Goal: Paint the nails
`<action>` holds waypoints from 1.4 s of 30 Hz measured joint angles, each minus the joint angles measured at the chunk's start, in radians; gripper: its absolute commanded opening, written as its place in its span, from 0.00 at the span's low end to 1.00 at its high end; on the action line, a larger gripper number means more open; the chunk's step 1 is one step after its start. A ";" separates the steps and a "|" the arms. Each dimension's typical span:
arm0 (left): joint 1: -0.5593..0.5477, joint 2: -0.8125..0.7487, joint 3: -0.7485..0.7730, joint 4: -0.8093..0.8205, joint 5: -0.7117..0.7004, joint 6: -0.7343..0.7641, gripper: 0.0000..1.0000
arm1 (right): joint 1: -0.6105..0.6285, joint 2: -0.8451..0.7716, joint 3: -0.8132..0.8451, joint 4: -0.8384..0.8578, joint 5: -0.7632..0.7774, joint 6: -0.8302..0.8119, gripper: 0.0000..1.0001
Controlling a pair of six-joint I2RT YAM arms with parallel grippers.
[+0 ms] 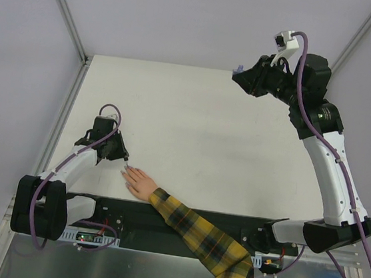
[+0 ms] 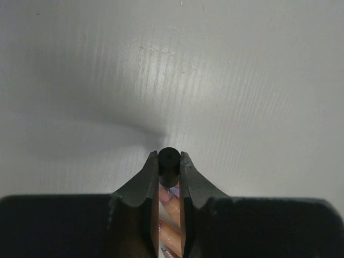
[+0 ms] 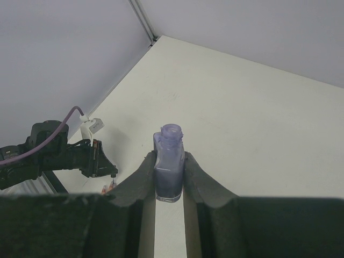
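Left hand [image 1: 125, 160] is clenched on a small black cap [image 2: 168, 165]. In the left wrist view its two fingers press the round cap from both sides, with the cap's top facing the camera. In the top view this hand hangs low over the table [image 1: 206, 135] at about 8 o'clock, fingers pointing down and towards 4 o'clock. A thin brush stem [image 1: 125, 164] shows below its tip.

Just beside that tip lies the mannequin hand [image 1: 140, 183], palm down on the table, its fingertips aimed at 10 o'clock. Its yellow-and-black plaid sleeve [image 1: 207, 242] trails off towards 5 o'clock, over the near edge. The nails [image 1: 128, 172] sit at the ends of those fingers, right under the left hand. Whether the brush touches one of them I cannot tell. Through the slit between the left fingers, the wrist view shows peach fingers with pale lilac nails [image 2: 167, 195] directly beneath the cap.

Right hand [image 1: 242, 75] is well apart, raised at about 1 o'clock over the far edge of the table. It grasps a small purple polish bottle [image 3: 170, 156]. In the right wrist view both fingers clamp the bottle's sides, and the bottle stands upright with its neck uncapped.
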 measured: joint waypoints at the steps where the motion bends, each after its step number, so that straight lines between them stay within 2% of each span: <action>1: 0.000 0.002 0.002 0.000 0.000 0.000 0.00 | 0.000 0.000 0.000 0.000 -0.001 0.000 0.00; 42: -0.006 0.012 0.013 0.000 0.036 0.000 0.00 | -0.004 0.000 -0.017 0.001 -0.014 0.001 0.00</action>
